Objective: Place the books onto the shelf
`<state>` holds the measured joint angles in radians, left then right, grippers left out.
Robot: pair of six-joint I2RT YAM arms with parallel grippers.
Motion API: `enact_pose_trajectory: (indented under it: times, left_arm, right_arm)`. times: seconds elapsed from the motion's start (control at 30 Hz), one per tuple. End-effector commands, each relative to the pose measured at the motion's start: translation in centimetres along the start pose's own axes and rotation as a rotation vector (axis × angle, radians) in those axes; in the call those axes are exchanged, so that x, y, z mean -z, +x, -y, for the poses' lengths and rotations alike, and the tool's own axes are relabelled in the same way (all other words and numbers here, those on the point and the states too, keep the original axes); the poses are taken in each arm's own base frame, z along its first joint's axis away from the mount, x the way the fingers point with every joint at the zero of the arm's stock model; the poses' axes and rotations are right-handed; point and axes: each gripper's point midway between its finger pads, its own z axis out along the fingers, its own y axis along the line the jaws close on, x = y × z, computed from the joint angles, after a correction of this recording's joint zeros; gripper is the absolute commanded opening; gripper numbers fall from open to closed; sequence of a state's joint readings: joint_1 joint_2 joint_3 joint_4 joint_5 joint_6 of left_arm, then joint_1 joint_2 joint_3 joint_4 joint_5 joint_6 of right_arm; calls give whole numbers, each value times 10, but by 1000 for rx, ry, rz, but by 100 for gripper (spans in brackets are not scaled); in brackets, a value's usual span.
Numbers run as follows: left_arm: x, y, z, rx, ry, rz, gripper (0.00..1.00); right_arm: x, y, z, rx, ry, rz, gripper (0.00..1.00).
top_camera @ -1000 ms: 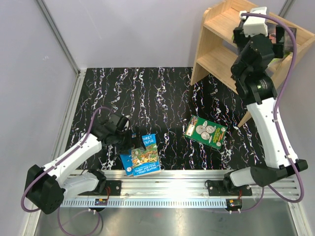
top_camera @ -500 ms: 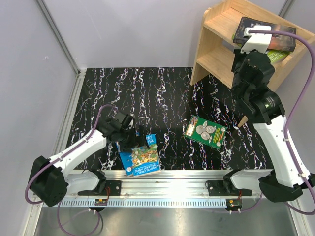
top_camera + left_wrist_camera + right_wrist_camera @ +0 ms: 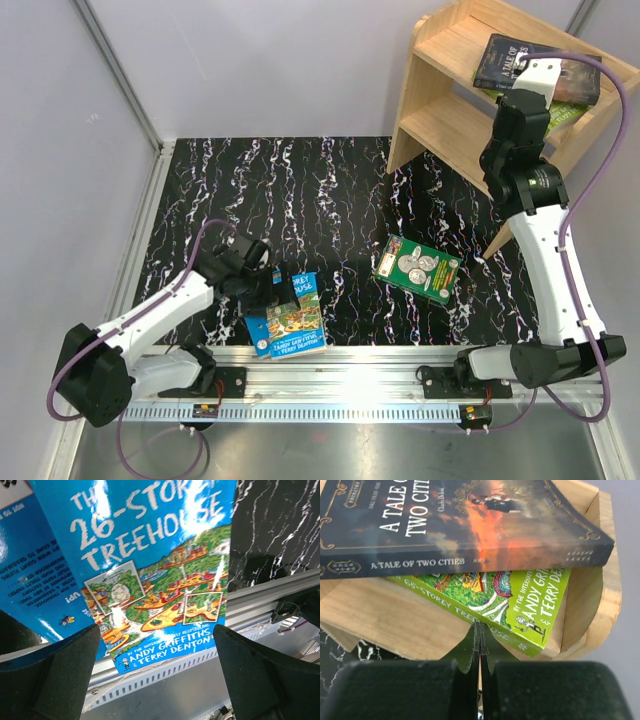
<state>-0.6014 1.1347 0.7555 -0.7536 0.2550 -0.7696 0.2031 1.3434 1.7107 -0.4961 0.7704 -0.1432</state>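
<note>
Watching the left arm line up on its next pick.

- Left claw [image 3: 157, 630]: spread wide, holding nothing, hovering low over the treehouse book [image 3: 296, 322].
- That book lies flat and slightly askew on the blue book [image 3: 257, 332], at the near edge of the desk [image 3: 330, 190]. In the wrist view its lower edge reaches over the metal rail.
- Right claw [image 3: 479, 630]: pressed together and empty, just in front of the shelf [image 3: 445, 60].
- The dark book [image 3: 445, 525] lies on the lime book [image 3: 520, 600] on the upper tier.
- The coin book [image 3: 417, 268] lies alone on the desk, mid-right.
- Count: 2 shelved, 3 left.

Judgement on the step: a thin paperback lying flat gives the claw little to bite.
- Best bet looks like the edge over the rail, where 1 finger could get underneath.
- Come down square to that edge and close slowly.
- Check that only the top cover is pinched. Catching a page, or the blue book as well, would make the load flop or drag.
- Lift with a tilt so the book hangs stiff on its way to the shelf.
- The right arm should back off first, to leave the upper tier free.
</note>
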Motion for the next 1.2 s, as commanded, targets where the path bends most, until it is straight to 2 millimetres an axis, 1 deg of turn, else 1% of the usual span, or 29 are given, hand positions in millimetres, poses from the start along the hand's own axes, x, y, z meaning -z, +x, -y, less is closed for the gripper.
enact_pose_trajectory:
  times: [0.0,0.17,0.2,0.3,0.4,0.47,0.5,0.57,0.67,0.7,0.8,0.93,1.03,1.17]
  left_arm:
    - [0,3,-3,4,8,23,99]
    - [1,4,-6,2,2,23,99]
    - [1,5,-7,3,-3,19,99]
    - [3,2,-6,-8,-11,23,99]
    - [5,1,-7,-20,-27,23,99]
    - [5,0,-8,-25,-31,26,99]
    - [5,0,-8,-26,-32,28,99]
    - [3,2,-10,-25,-33,23,99]
    - [-1,4,-11,-24,-32,13,99]
    - [-2,2,-10,-24,-27,17,99]
    - [-6,0,-7,-25,-17,12,99]
    - [-11,-4,-3,-37,-11,2,99]
    - [-12,-8,0,-47,-13,-1,99]
    - [-12,-11,1,-52,-19,1,99]
  right_arm:
    - [-11,-27,15,-12,63,82,0]
    - [-29,-28,17,-2,100,88,0]
    - [-37,-28,20,-1,120,87,0]
    - [-49,-31,26,-25,145,82,0]
    - [-62,-32,37,-59,178,78,0]
    - [-67,-31,36,-67,173,69,0]
    - [-68,-34,34,-76,162,75,0]
    - [-69,-35,29,-95,132,67,0]
    - [-64,-33,11,-133,23,58,0]
    - [-63,-33,-1,-153,-46,58,0]
    - [-56,-29,-19,-188,-157,47,0]
    - [-55,-26,-30,-248,-201,42,0]
    - [-63,-26,-35,-257,-198,37,1]
    - [-81,-21,-47,-258,-189,22,4]
